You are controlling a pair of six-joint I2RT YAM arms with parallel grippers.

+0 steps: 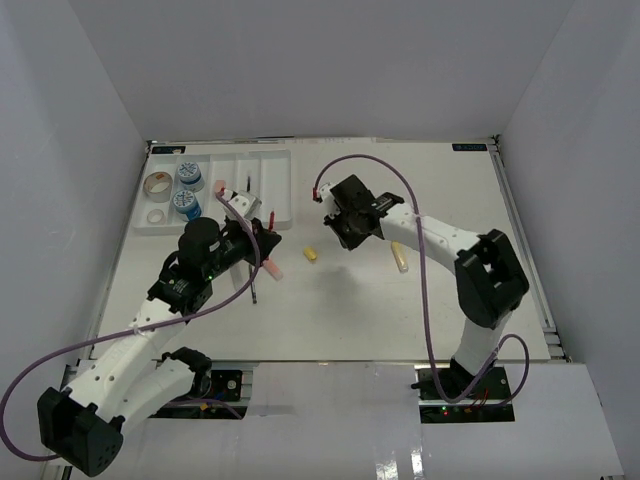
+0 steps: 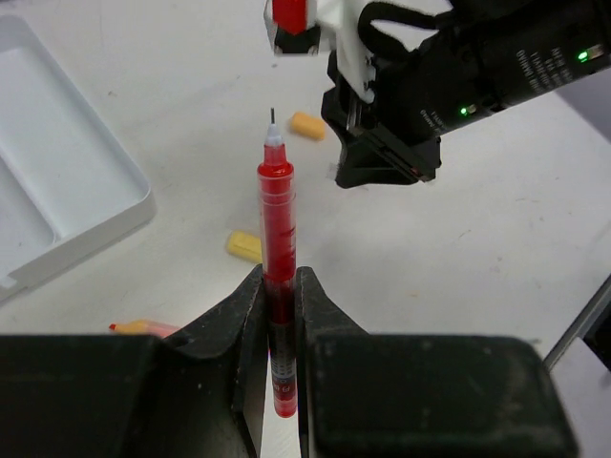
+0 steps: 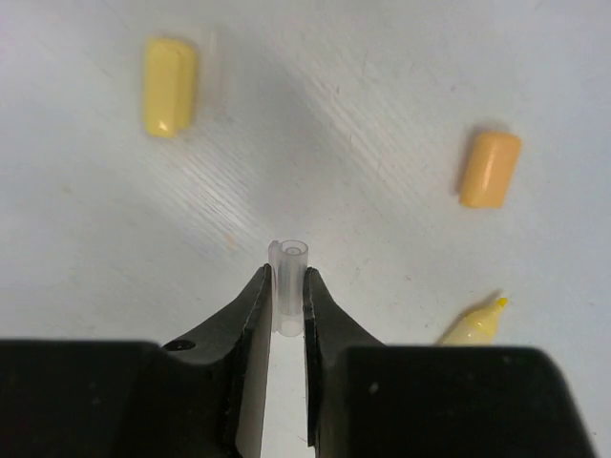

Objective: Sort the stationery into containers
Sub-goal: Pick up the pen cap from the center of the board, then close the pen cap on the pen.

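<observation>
My left gripper (image 2: 278,286) is shut on a red pen (image 2: 277,219), whose uncapped tip points away from the wrist. From above, that gripper (image 1: 262,235) hangs at the near right corner of the white compartment tray (image 1: 275,185). My right gripper (image 3: 286,281) is low above the table, its fingers pressed on a small clear pen cap (image 3: 288,277). In the top view it (image 1: 345,222) sits at mid-table. Near it lie a yellow cap (image 3: 169,86), an orange cap (image 3: 489,168) and a yellow marker (image 1: 400,257).
Two tape rolls (image 1: 157,184) and two blue-white tubs (image 1: 186,203) sit in the tray's left end. A pink marker (image 1: 270,268) and a dark pen (image 1: 254,290) lie below my left gripper. White walls enclose the table on three sides.
</observation>
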